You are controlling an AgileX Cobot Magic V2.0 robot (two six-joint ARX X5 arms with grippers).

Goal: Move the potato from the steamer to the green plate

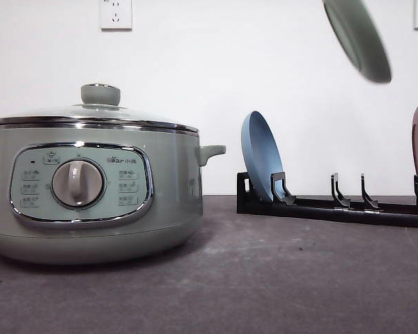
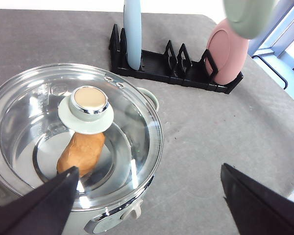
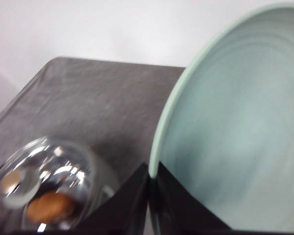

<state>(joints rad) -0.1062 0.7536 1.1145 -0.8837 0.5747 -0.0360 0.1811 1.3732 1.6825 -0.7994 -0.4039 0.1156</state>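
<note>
Front, left-wrist and right-wrist views of a grey, felt-like bench (image 1: 265, 278). A large, round, pale sage-green electric steamer (image 1: 90, 202) with a chrome-rimmed control panel and central dial stands toward the bench's left edge, its glass lid (image 2: 76, 139) with a capped knob in place. Through the lid an orange-brown oval potato (image 2: 82, 152) is seen lying on the inner tray of the steamer, partly beneath the knob. Toward the far right of the bench a black slotted plate rack (image 1: 334, 205) carries a blue round plate (image 1: 260, 154) standing on edge at its left end and a pink round plate (image 2: 226, 57) at its right end, with vacant slots between them. The right gripper (image 3: 149, 196) has its dark fingers closed upon the rim of the wide, shallow, pale mint-green plate (image 3: 240, 127), which is held tilted in the air above the rack. The left gripper (image 2: 152, 196) hangs over the near side of the steamer, fingers spread wide and holding nothing.
</note>
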